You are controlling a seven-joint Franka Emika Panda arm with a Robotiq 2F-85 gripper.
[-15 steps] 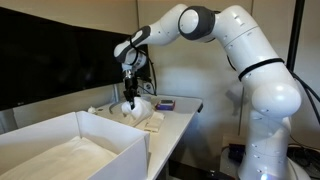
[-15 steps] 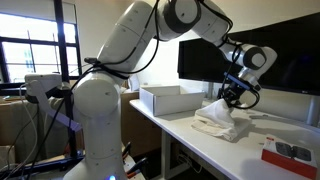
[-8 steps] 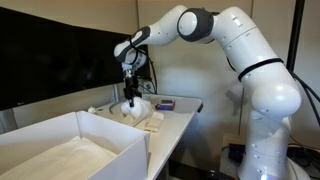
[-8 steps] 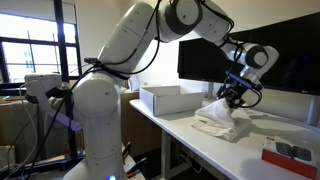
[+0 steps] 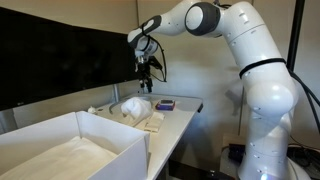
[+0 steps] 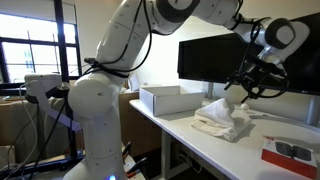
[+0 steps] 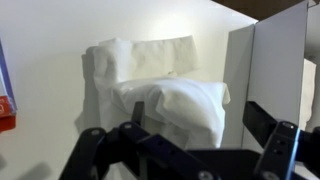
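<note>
As I am looking along the desk (image 5: 178, 125) from its near end, a white box (image 5: 80, 140) is taking up the foreground, open at the top and showing only its pale inside. Just past its far wall, a white cloth (image 5: 135, 108) is lying on the desk in a rumpled heap, with a flatter layer spreading out under it. In the wrist view the cloth (image 7: 170, 95) is sitting just beside the box (image 7: 270, 60); whether the two are touching, I cannot tell. Beyond the cloth, near the far end of the desk, a small flat carton (image 5: 165, 104) is lying apart from the heap. In an exterior view the carton (image 6: 290, 153) is showing red, with the cloth (image 6: 222, 118) lying between it and the box (image 6: 165, 98).

Above the cloth, well clear of it, the jaws are hanging spread wide and pointing down. The wrist view is showing both dark fingers (image 7: 90, 145) far apart, with nothing between them and the cloth lying free below. The white arm (image 5: 230, 40) is arching over from its base beside the desk and reaching out high above the heap. Behind it all, a black screen (image 5: 60, 60) is standing along the back of the desk, dark in both exterior views.
</note>
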